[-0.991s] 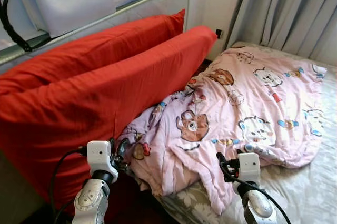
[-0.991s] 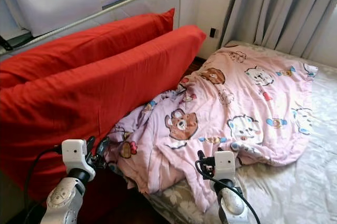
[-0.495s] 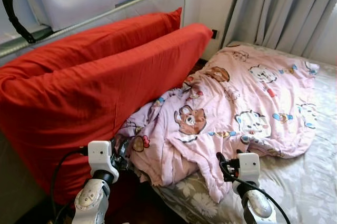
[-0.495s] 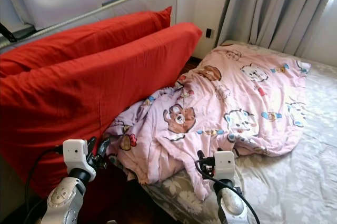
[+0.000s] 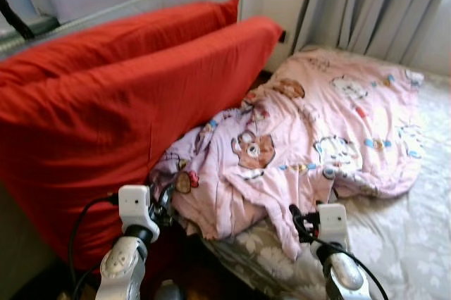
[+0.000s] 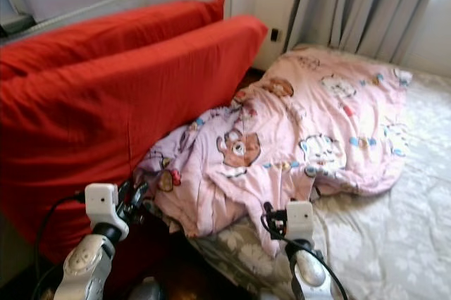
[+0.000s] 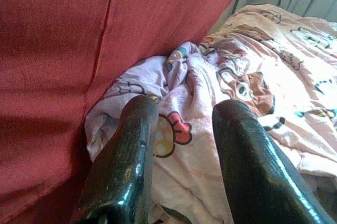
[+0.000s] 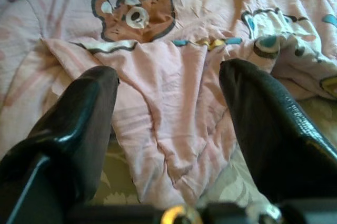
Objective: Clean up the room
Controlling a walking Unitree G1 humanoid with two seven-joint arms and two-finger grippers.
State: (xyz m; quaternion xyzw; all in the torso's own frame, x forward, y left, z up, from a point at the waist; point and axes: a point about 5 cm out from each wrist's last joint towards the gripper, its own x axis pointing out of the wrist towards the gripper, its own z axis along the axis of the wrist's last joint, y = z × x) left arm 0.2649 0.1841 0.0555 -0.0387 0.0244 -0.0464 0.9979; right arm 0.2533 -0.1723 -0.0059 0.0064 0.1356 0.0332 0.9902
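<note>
Pink cartoon-print blanket (image 5: 310, 131) lies crumpled on the bed (image 5: 409, 244), its bunched end against the red pillows (image 5: 106, 103). Left gripper (image 7: 181, 124) hovers spread apart just beside that bunched end; right gripper (image 8: 168, 84), fingers wide, hangs over the blanket's near corner.
</note>
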